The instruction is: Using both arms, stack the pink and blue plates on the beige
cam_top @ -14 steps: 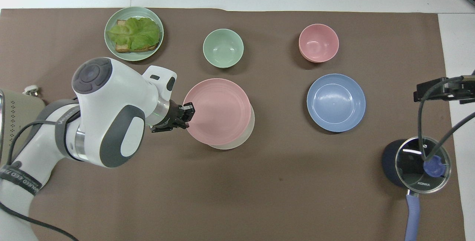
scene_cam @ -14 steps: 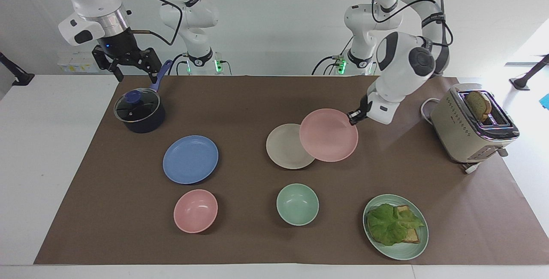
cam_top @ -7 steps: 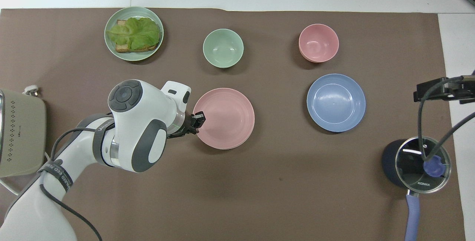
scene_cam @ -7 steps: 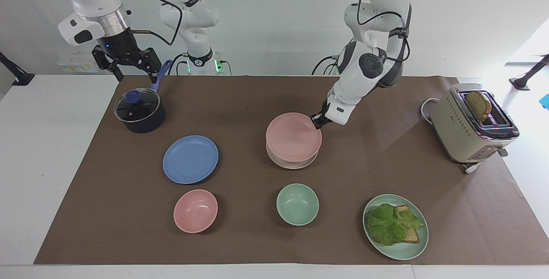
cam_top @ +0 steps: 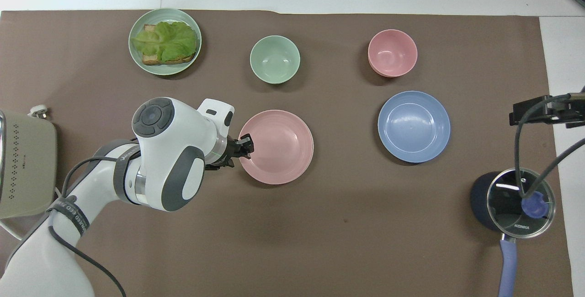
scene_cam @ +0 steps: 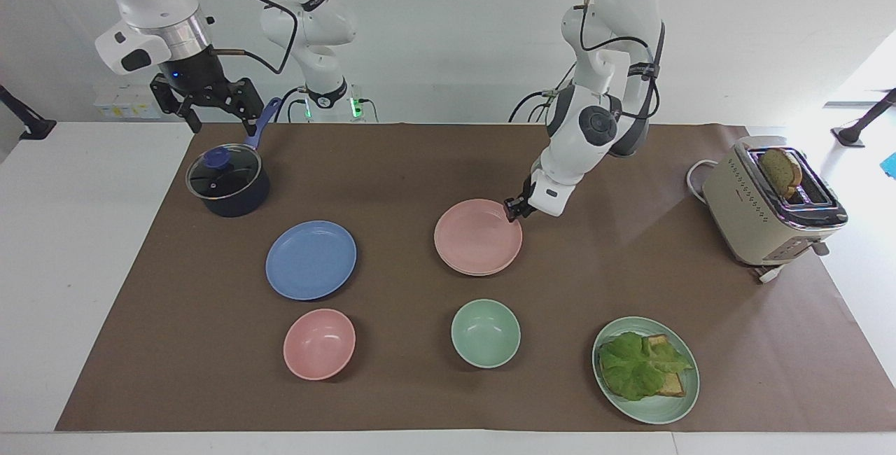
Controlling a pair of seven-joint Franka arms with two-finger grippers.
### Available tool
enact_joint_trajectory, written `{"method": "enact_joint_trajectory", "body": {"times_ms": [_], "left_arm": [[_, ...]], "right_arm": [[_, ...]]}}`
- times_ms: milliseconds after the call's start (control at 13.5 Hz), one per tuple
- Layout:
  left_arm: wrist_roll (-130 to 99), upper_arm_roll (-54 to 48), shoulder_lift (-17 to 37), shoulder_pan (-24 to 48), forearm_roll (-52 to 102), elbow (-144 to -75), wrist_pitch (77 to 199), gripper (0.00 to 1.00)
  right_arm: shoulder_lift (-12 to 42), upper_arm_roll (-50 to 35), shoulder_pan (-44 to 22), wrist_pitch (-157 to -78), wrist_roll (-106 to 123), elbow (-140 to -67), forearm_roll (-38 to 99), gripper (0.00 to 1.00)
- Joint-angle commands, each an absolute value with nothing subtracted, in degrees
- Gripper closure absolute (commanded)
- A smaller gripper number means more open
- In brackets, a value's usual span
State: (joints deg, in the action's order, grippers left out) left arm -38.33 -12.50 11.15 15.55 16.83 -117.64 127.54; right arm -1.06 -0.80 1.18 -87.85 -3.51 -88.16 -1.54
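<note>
The pink plate [scene_cam: 478, 236] [cam_top: 276, 146] lies flat on the beige plate [scene_cam: 483, 274], of which only a thin edge shows under it. My left gripper [scene_cam: 513, 211] [cam_top: 246, 144] is low at the pink plate's rim, on the side toward the left arm's end of the table. The blue plate [scene_cam: 311, 260] [cam_top: 414, 126] lies alone on the brown mat, beside the stack toward the right arm's end. My right gripper [scene_cam: 206, 108] hangs open and empty over the dark pot [scene_cam: 227, 182], and that arm waits.
A pink bowl [scene_cam: 319, 344] and a green bowl [scene_cam: 485, 333] sit farther from the robots than the plates. A green plate [scene_cam: 675, 399] with lettuce on toast is beside them. A cream toaster [scene_cam: 770, 203] with bread stands at the left arm's end.
My left arm carried the pink plate sideways over the beige plate and lowered it until it lies flat on it. The right arm has not moved.
</note>
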Motion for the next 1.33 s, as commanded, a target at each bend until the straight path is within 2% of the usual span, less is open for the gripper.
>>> {"method": "enact_joint_trajectory", "body": {"times_ms": [0, 148, 443, 665, 887, 961, 1256], "left_arm": [[-37.4, -11.2, 8.2, 13.4, 14.9, -114.0, 119.7, 0.0], [-35.6, -11.2, 7.1, 9.5, 9.6, -107.7, 110.2, 0.0], [-24.7, -10.8, -0.2, 0.4, 9.0, -105.6, 105.1, 0.0], [-7.2, -10.5, 0.3, -5.6, 3.4, -96.4, 94.8, 0.0], [5.3, -9.9, -0.5, -7.9, 0.4, -90.2, 88.4, 0.0], [6.1, -9.9, -0.9, -7.9, 0.3, -88.4, 86.8, 0.0], [5.6, -10.2, -1.8, -7.9, 0.7, -88.3, 86.9, 0.0]], "right_arm": [[-2.2, -1.0, 1.7, -89.1, -1.9, -89.5, -1.6, 0.0], [-2.0, -0.9, 1.8, -91.3, -2.3, -90.4, -1.6, 0.0], [-1.5, -0.9, 1.8, -98.9, -2.4, -95.0, -1.3, 0.0], [2.3, -0.9, 1.8, -105.5, -2.1, -98.3, -0.8, 0.0], [9.2, -0.9, 2.2, -114.0, -1.4, -99.7, -0.8, 0.0], [10.0, -1.0, 2.2, -117.6, -1.4, -101.8, -0.8, 0.0], [11.8, -1.0, 2.2, -130.9, -1.3, -111.1, -0.7, 0.0]]}}
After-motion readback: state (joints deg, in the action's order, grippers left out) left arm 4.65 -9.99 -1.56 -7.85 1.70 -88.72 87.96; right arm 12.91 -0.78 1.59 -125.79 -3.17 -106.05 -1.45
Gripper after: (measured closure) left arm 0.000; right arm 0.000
